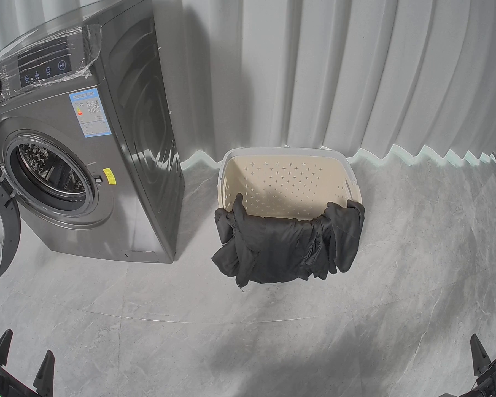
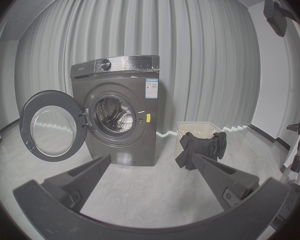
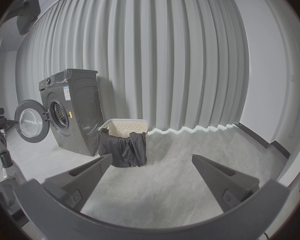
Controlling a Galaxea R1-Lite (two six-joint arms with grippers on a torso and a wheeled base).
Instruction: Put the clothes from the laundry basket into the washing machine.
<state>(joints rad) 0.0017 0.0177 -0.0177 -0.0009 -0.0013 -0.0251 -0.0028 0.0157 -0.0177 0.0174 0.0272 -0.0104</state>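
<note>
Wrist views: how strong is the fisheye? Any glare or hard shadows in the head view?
Left wrist view: strong fisheye, curtain folds bow outward, corners black. Right wrist view: same bowing; washing machine casts a shadow on the curtain. Head view: machine's glossy side mirrors the folds; a bright strip glows along the curtain's foot.

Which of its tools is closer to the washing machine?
Left. The left tool sits in front of the washer; the right tool is off to the other side, past the basket.
</note>
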